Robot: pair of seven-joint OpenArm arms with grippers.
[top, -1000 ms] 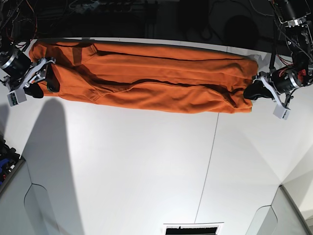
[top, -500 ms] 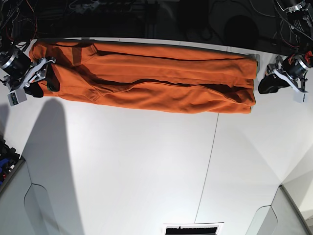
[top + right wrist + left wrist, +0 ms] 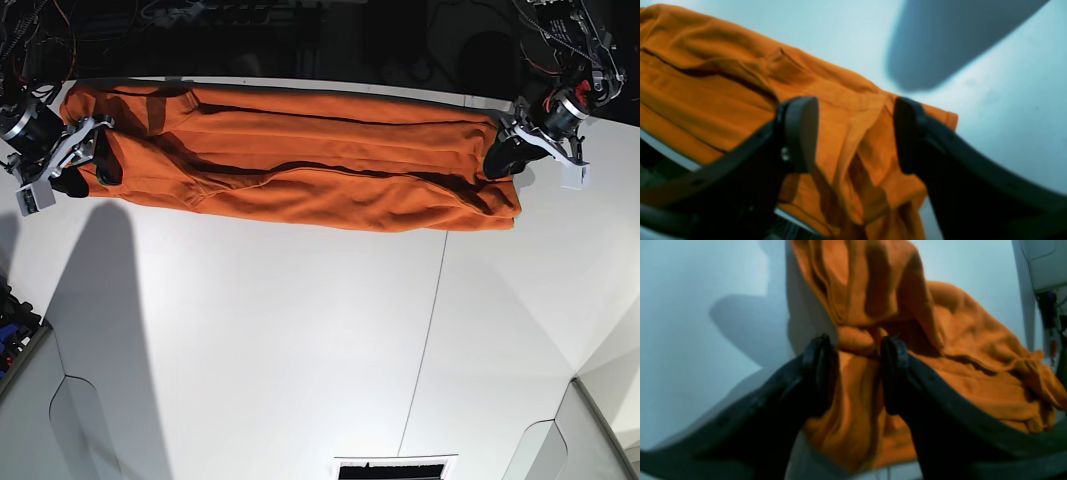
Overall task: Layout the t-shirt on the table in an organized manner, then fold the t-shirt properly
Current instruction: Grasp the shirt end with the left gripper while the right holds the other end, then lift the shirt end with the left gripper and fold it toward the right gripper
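Note:
The orange t-shirt (image 3: 300, 160) lies bunched into a long band along the far edge of the white table (image 3: 300, 330). My left gripper (image 3: 500, 160) is at the shirt's right end, near its far corner. In the left wrist view the left gripper (image 3: 857, 350) is open, its jaws straddling a raised fold of the t-shirt (image 3: 973, 356). My right gripper (image 3: 90, 170) sits at the shirt's left end. In the right wrist view the right gripper (image 3: 853, 133) is open wide, and the t-shirt (image 3: 706, 83) lies under and between the jaws, not pinched.
A thin dark seam (image 3: 425, 340) runs across the table toward the front. A dark slot (image 3: 392, 468) sits at the front edge, with grey panels (image 3: 30, 400) at the lower corners. Cables and dark equipment (image 3: 300, 30) crowd the space behind the far edge.
The left gripper let go of the shirt's right end, swung out to the right, then came back onto the far right corner. The right arm has not moved.

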